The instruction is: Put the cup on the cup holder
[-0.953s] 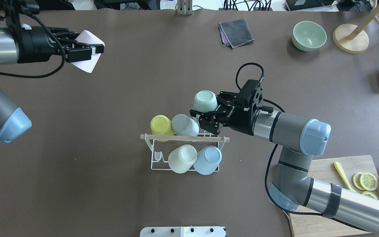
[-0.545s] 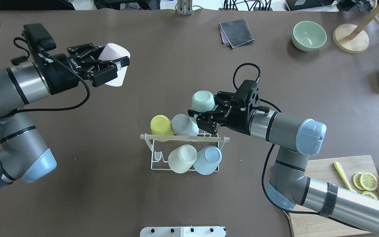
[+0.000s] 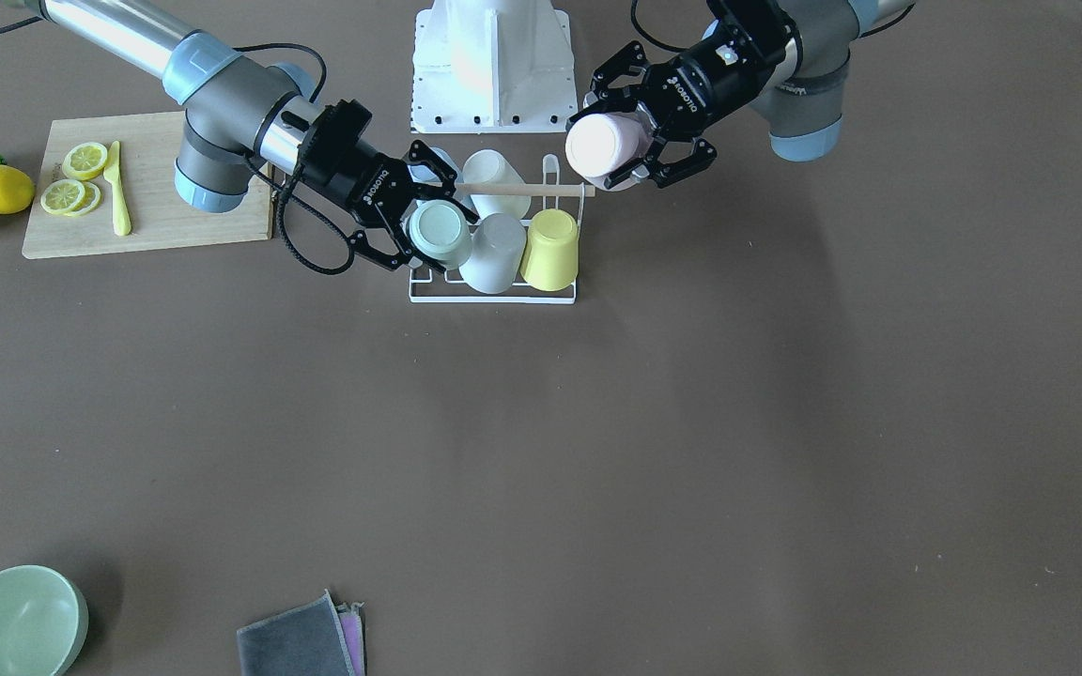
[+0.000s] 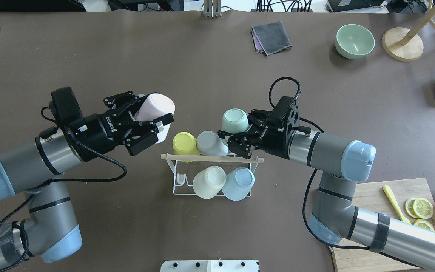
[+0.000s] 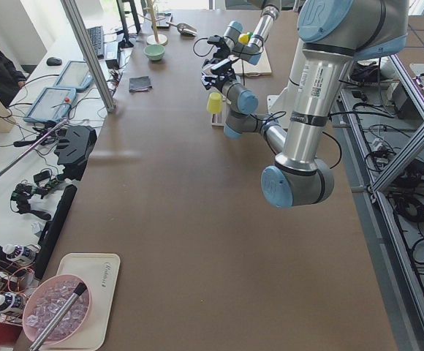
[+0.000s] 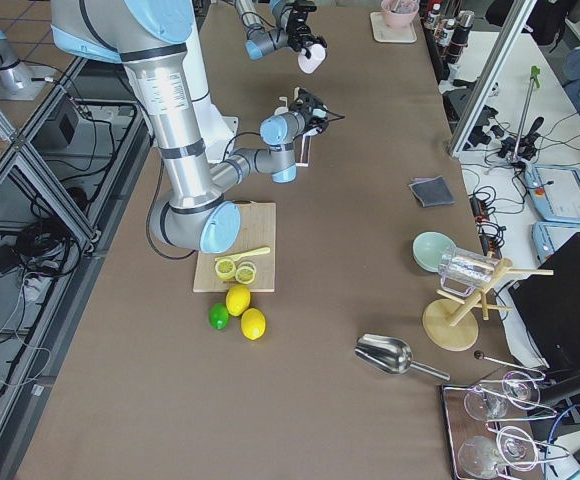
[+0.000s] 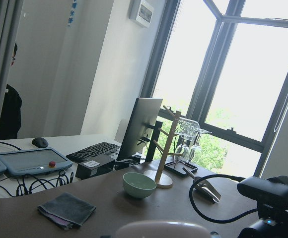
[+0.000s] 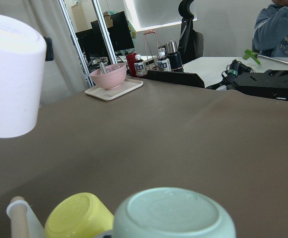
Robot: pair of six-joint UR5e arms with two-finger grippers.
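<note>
The left pincer (image 4: 150,115), closed around the pink cup (image 4: 158,107), held it tilted base-up near the cup holder (image 4: 212,159), probably for the vacant prong (image 4: 180,177); the right pincer (image 4: 240,130) gripped the mint cup (image 4: 235,120) over its far corner.

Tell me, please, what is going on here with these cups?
Two robot arms are loading cups onto the white cup holder. The right gripper is shut on a mint cup at the far row's end, beside the grey cup. The left gripper holds a pink cup in the air off the rack's left end. Four cups already sit on the rack, and one near prong is free.
</note>
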